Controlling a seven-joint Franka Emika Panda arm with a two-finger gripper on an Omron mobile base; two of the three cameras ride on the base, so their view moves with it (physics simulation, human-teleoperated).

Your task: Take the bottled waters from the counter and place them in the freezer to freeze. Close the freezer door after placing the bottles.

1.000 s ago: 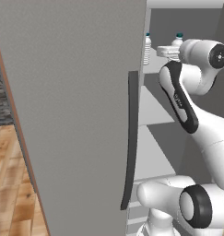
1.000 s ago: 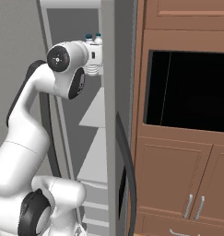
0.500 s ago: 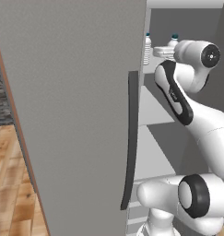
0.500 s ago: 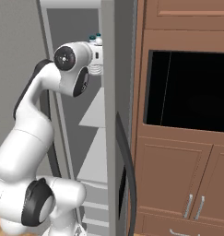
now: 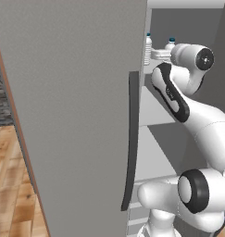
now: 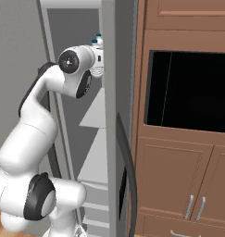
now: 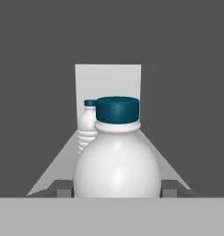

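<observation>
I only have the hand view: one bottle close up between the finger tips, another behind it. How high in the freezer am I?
Observer: High up in the freezer; a pale shelf lies below the arm.
Operator: Is the door clear?
Observer: The freezer door stands wide open on the arm's right.
Operator: And the far bottle?
Observer: The far bottle stands upright towards the shelf's back left.
</observation>
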